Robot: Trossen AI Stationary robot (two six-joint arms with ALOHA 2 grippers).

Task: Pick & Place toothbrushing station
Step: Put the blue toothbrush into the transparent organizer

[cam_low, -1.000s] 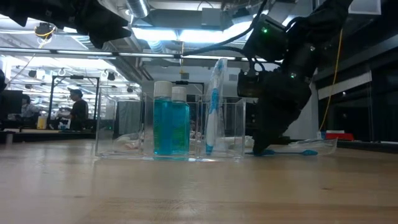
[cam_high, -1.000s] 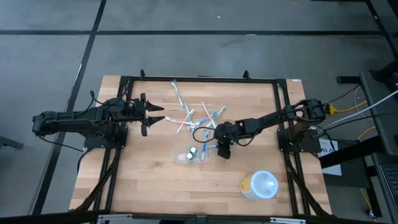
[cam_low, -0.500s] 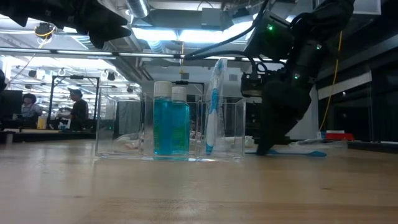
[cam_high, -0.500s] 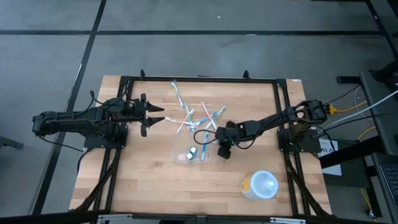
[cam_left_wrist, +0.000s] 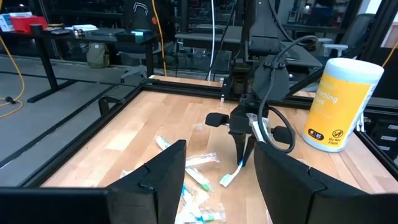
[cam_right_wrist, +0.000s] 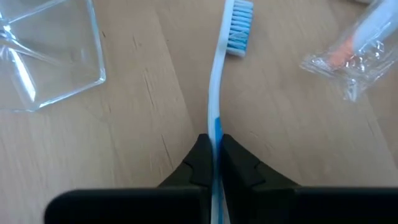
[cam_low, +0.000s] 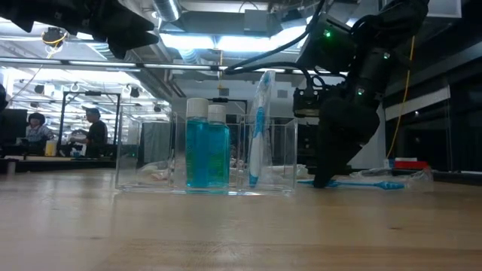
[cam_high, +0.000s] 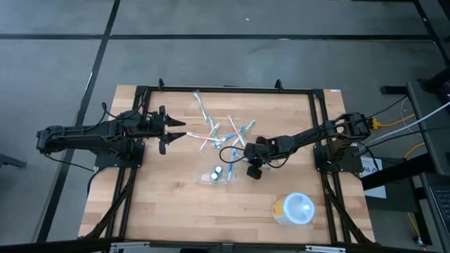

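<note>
On the wooden worktop (cam_high: 162,211) the toothbrushing station (cam_high: 217,175) stands mid-board. Just beside it, my right tool (cam_right_wrist: 212,152) has now pinched shut on a blue-and-white toothbrush (cam_right_wrist: 219,93); I judge it ready to lift stationward. My left tool (cam_high: 174,131) waits well apart, fingers spread.

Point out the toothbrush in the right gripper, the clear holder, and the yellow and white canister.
toothbrush (cam_right_wrist: 215,93): right wrist view, on its white handle below the bristles.
clear holder (cam_low: 276,154): low view, on its transparent front wall.
yellow and white canister (cam_left_wrist: 339,102): left wrist view, on its yellow side.
</note>
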